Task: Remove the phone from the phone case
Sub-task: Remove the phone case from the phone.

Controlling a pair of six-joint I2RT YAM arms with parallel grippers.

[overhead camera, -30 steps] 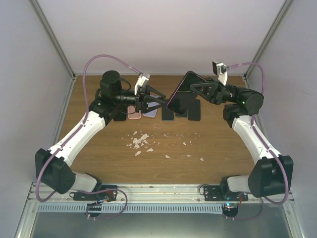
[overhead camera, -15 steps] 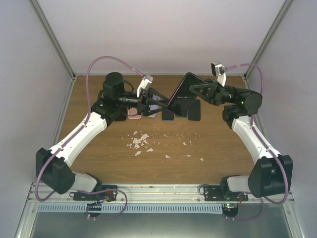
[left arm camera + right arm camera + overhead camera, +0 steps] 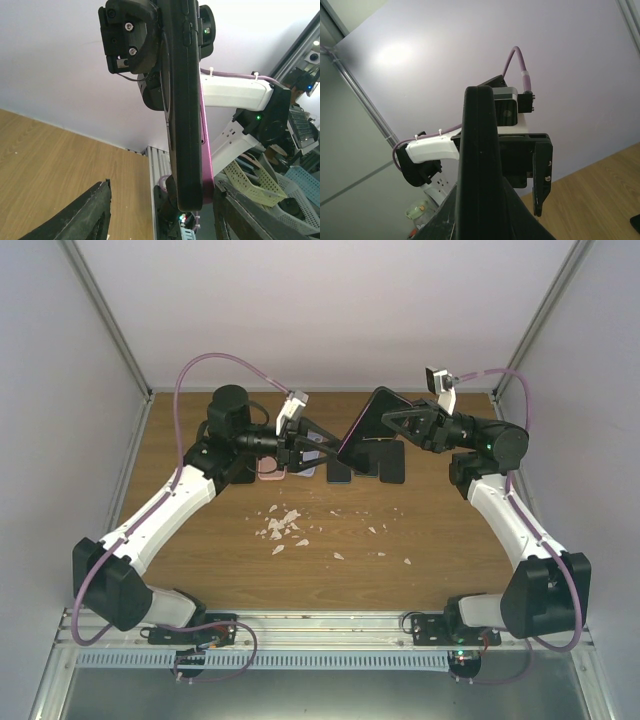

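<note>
The phone in its case (image 3: 364,430) is held tilted in the air above the back of the table. My right gripper (image 3: 388,420) is shut on its upper right side. In the left wrist view it shows edge-on as a thick black body (image 3: 182,100) with a thin magenta layer (image 3: 206,150) on one face. My left gripper (image 3: 328,448) is open, with its fingers (image 3: 85,215) on either side of the phone's lower end and not touching it. In the right wrist view the black edge (image 3: 480,165) rises from my shut right gripper (image 3: 480,222).
A row of several other phones and cases (image 3: 300,468) lies on the wooden table (image 3: 200,550) under the raised phone. White scraps (image 3: 285,525) are scattered mid-table. Grey walls close in the left, right and back.
My left gripper has moved only very slightly right toward the phone's lower end. The right gripper and the phone have barely shifted.
</note>
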